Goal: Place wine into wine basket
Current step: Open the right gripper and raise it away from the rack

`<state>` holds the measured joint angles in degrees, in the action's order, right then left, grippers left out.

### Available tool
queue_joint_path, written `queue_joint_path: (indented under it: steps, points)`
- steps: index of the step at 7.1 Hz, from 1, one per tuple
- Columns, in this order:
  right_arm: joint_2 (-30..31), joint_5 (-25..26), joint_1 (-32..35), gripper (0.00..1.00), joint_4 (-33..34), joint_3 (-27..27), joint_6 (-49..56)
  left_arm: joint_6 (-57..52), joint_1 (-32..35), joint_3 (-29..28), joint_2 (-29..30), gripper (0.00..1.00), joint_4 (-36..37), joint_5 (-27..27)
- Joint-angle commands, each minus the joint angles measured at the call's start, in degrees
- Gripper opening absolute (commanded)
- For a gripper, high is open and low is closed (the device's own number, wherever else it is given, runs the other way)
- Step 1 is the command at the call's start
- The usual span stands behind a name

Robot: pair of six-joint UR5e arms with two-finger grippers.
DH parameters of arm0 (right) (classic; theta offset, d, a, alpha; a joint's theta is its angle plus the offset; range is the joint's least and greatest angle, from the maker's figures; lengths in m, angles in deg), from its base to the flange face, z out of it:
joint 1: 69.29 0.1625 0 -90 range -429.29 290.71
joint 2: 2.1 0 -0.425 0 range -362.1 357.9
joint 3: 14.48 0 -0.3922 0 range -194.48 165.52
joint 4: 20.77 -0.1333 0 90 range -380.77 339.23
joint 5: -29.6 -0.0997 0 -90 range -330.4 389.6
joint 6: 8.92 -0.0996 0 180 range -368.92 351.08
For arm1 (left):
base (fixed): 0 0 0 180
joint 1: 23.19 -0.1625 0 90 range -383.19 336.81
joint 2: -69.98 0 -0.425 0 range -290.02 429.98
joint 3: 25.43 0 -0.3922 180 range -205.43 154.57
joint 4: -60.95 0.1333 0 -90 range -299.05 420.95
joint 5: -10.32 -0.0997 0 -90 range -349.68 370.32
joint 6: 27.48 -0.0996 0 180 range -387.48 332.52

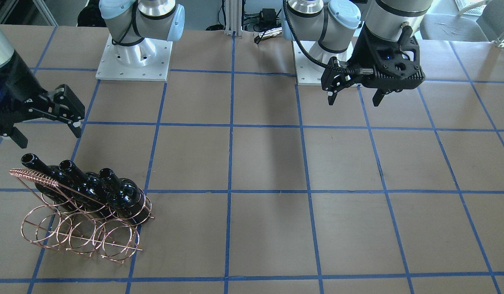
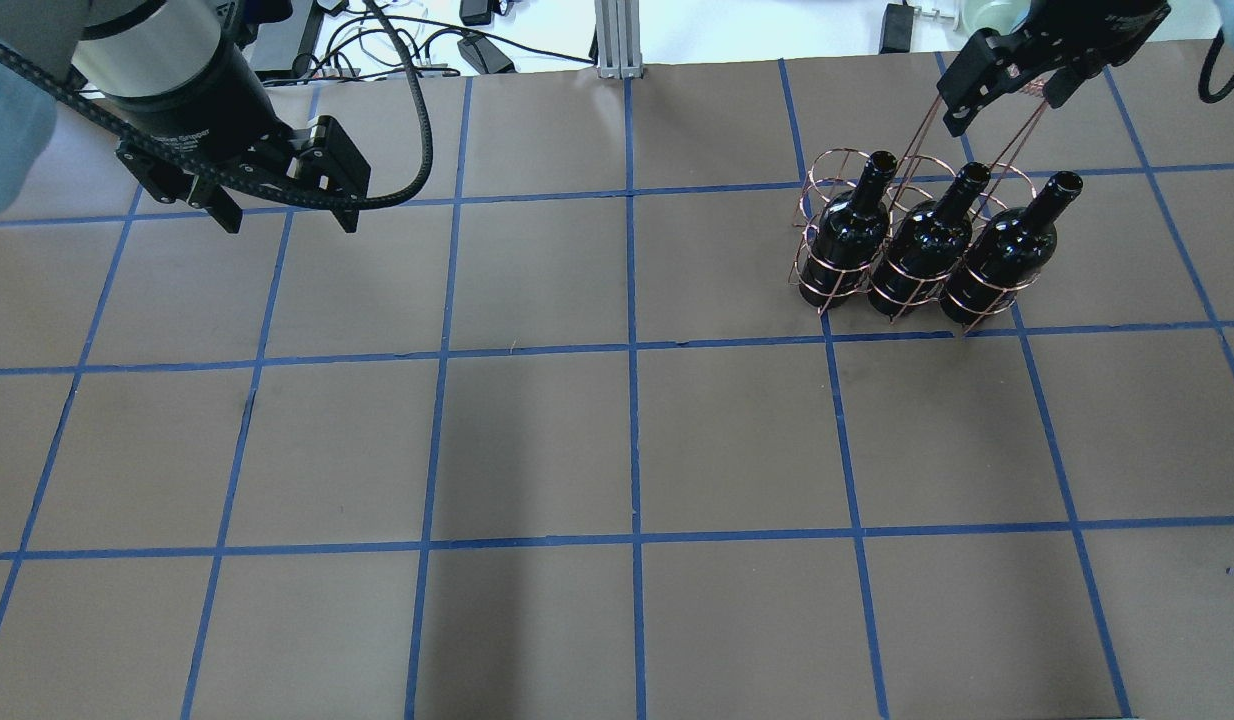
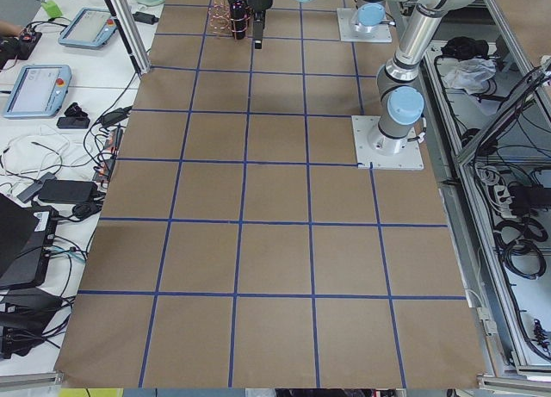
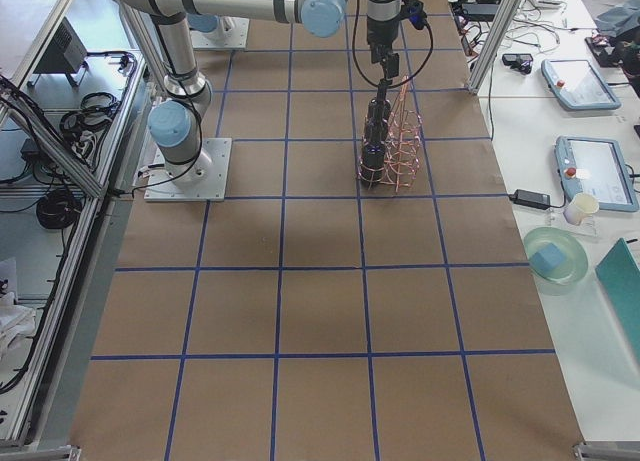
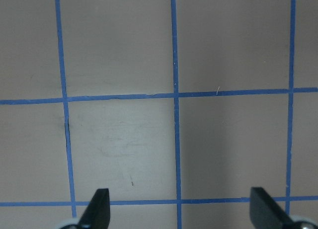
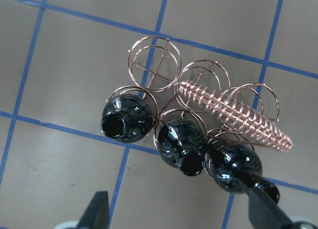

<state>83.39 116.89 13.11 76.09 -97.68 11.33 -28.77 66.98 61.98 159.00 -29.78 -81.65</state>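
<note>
Three bottles (image 2: 927, 250), basket (image 6: 233, 114) near table edge (image 2: 717, 75)

Coil handle (image 6: 233, 115) above free rings (image 6: 153, 64)

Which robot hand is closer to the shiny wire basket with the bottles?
The right hand. It hangs open just above the wine basket, near its handle. The left hand is far off on the other side of the table.
</note>
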Motion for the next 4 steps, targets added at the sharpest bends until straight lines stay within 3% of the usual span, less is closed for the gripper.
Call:
queue_joint_path:
  steps: [1, 2, 4]
  points:
    - [4.6, 1.2, 8.3, 1.00, -0.6, 0.1, -15.6, 0.0, 0.1, -0.1, -0.4, 1.00, 0.0, 0.3]
    - [5.6, 1.3, 11.4, 1.00, -1.8, 0.1, -22.1, 0.0, 0.0, -0.1, -0.4, 1.00, 0.4, 0.1]
    - [5.2, 1.4, 12.7, 1.00, -3.1, -0.4, -25.3, 0.0, -0.8, -0.1, 0.1, 1.00, 0.6, -0.6]
